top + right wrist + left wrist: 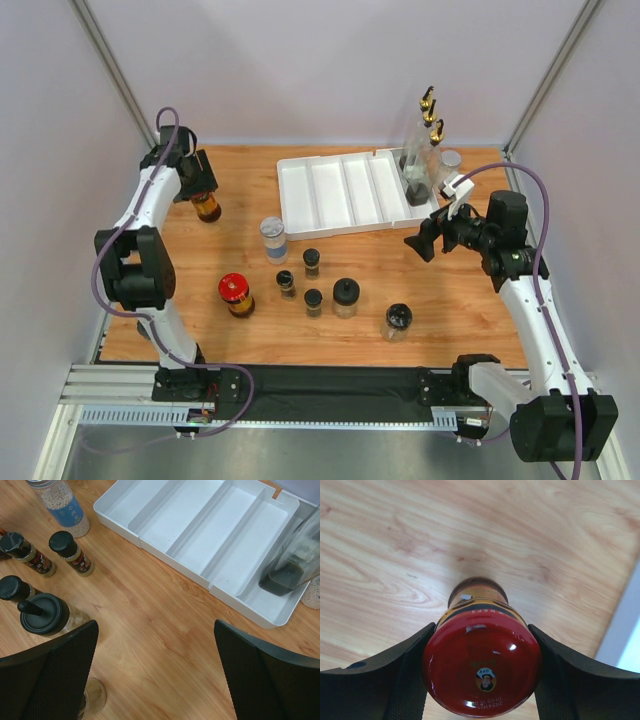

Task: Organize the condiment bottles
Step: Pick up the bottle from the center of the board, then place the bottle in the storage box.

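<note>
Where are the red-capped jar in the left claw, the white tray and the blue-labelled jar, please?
red-capped jar (482, 665): left wrist view, on its red cap.
white tray (325, 195): top view, on a bare compartment floor.
blue-labelled jar (272, 227): top view, on its grey lid.

robot lab cell, white panels (330, 60), aluminium rails (110, 385)

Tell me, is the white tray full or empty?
Nearly empty. The white tray's compartments are bare, except the end one, where tall bottles with dark liquid stand.
</note>
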You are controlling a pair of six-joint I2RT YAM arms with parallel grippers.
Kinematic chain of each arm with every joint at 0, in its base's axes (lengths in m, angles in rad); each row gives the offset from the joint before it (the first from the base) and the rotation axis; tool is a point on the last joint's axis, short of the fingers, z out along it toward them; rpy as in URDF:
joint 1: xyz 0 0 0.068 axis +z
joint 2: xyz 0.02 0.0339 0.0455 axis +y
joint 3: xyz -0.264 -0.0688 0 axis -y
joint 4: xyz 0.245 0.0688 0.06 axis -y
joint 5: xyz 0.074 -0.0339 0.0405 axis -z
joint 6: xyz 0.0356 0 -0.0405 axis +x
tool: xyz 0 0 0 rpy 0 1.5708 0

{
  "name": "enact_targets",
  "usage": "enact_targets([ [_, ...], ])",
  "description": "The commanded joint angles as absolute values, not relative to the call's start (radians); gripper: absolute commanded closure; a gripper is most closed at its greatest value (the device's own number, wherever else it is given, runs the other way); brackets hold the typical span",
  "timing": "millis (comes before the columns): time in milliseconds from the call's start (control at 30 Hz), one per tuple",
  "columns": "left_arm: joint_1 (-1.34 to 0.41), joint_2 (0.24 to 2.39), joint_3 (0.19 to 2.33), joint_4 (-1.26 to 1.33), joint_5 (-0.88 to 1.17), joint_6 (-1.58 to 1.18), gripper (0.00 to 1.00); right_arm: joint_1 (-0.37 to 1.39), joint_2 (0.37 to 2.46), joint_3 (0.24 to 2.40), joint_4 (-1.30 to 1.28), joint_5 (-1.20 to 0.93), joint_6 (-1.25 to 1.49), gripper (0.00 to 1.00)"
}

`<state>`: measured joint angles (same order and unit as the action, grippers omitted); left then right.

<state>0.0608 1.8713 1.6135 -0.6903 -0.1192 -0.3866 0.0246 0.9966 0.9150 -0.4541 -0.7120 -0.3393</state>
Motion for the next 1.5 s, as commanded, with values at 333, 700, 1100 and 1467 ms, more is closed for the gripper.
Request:
enact_targets([
  [333,-0.027,1.724,1.721,-0.529,0.129,-0.233,1.0,0.021,0.966,0.93,-0.451,-0.706,-0.356,0.0],
  [700,-0.17,1.787,1.887,-0.589,0.146,-0.195,1.0,0.021,0.962,0.93,-0.451,-0.706,-0.36,0.0],
  [1100,-0.317,1.897,2.046,-0.626,0.147,-0.169,1.0,0.02,0.956,0.93,-0.454,-0.704,-0.364,0.0],
  [1467,-0.457,2.057,2.218,-0.609,0.137,-0.164,1.0,0.021,0.953,0.931,-0.456,-0.703,-0.37,0.0],
])
